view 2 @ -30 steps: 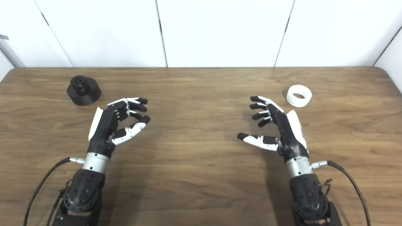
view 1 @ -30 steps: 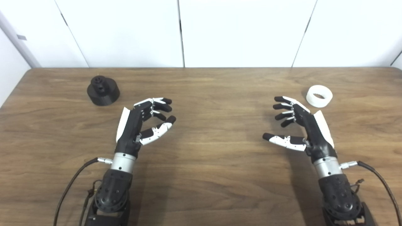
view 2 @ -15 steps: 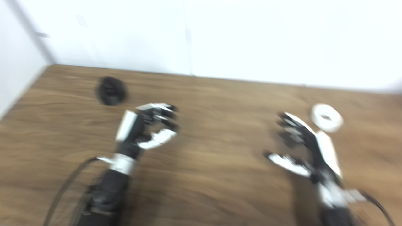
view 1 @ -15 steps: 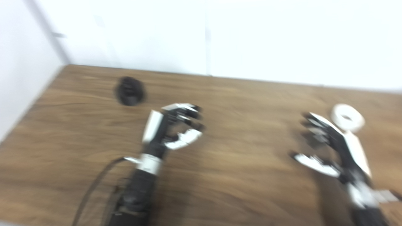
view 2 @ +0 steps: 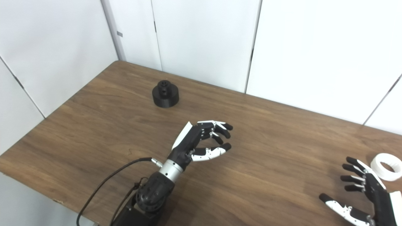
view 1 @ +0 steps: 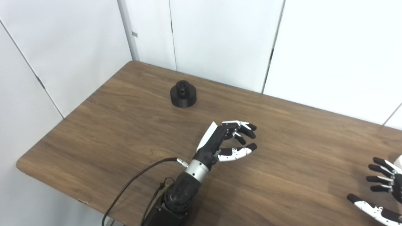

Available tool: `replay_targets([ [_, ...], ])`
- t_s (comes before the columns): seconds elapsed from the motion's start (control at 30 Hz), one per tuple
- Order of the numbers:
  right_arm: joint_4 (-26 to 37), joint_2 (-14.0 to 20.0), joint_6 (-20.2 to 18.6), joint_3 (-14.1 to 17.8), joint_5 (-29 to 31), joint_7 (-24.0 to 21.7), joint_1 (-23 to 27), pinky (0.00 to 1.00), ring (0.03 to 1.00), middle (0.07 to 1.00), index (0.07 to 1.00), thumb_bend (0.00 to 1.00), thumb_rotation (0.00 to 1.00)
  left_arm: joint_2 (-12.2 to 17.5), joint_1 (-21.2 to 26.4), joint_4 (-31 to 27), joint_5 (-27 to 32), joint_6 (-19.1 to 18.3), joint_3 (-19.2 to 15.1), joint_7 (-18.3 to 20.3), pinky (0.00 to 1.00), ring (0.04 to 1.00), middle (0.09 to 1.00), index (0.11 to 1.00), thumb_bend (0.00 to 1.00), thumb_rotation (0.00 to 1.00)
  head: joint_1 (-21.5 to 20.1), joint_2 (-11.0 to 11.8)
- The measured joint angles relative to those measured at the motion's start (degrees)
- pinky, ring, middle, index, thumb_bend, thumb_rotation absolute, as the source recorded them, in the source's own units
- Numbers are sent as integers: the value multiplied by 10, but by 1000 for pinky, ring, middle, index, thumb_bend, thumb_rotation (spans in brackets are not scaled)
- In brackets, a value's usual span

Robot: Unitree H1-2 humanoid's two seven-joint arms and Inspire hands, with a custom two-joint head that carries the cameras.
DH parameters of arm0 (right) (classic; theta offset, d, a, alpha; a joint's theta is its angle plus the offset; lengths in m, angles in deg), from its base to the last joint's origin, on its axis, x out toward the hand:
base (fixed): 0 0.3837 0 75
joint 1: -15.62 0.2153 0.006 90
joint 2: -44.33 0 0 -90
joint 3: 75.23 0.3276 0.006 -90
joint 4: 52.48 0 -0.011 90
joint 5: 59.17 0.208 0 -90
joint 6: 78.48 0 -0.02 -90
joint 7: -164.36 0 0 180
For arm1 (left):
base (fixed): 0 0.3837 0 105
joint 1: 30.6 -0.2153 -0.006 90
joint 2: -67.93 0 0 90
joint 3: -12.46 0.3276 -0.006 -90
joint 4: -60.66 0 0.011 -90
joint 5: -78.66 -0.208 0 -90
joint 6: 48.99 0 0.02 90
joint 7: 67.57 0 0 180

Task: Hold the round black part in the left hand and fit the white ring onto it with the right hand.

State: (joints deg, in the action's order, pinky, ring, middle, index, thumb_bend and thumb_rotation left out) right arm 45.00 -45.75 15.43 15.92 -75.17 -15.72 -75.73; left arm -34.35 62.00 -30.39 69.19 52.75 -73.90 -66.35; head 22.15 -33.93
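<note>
The round black part (view 2: 165, 94) stands upright on the wooden table (view 2: 110, 131), toward the far left corner, a small hub on top. My left hand (view 2: 202, 142) hovers over the table's middle, open, fingers curled and holding nothing, well short of the black part. The white ring (view 2: 387, 162) lies flat near the right edge of the right eye view. Just left of the ring is my right hand (view 2: 364, 193), open with fingers spread and empty. In the left eye view only the right hand's fingers (view 1: 381, 185) show at the frame edge.
White wall panels (view 2: 204, 37) rise behind the table and along its left side. The table's left corner and front edge (view 1: 47, 175) are in view. A black cable (view 2: 106, 182) runs from the left wrist toward the bottom edge.
The camera has swung to the left, so the whole picture has shifted right. The black part, the ring and both open hands seem to keep their places on the table.
</note>
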Motion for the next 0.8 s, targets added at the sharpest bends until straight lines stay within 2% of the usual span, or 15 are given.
replay_targets([
  [0.1, 0, 0, 0, 0, 0, 0, 0, 562, 661, 761, 800, 605, 24, 0, 1, 0, -5, 0, -5, -8, 506, 661, 723, 497, 507, 60, 0, 0],
  [0.3, -1, 0, 0, 0, 0, 0, 0, 553, 647, 750, 796, 611, 14, 6, 8, -1, -52, -1, -16, -31, 480, 636, 699, 498, 510, 61, 0, 4],
  [0.33, -1, 0, 0, 0, 0, -1, 0, 553, 650, 750, 795, 610, 22, 10, 10, -5, -62, -6, -19, -33, 492, 644, 705, 587, 606, 65, 0, 4],
  [0.4, -1, 0, 0, 0, 0, -1, 0, 553, 654, 751, 791, 609, 29, 17, 12, -20, -80, -21, -26, -35, 532, 684, 730, 663, 697, 115, 0, 4],
  [0.63, -4, 1, 2, 1, 0, -1, 1, 552, 652, 750, 786, 617, 35, 41, 39, -41, -130, -83, -43, -40, 729, 808, 786, 683, 767, 225, -1, 7],
  [0.8, -10, 1, 3, 1, 0, -1, 2, 552, 651, 749, 783, 624, 35, 63, 52, -50, -157, -113, -50, -41, 708, 805, 808, 686, 786, 252, 0, 8],
])
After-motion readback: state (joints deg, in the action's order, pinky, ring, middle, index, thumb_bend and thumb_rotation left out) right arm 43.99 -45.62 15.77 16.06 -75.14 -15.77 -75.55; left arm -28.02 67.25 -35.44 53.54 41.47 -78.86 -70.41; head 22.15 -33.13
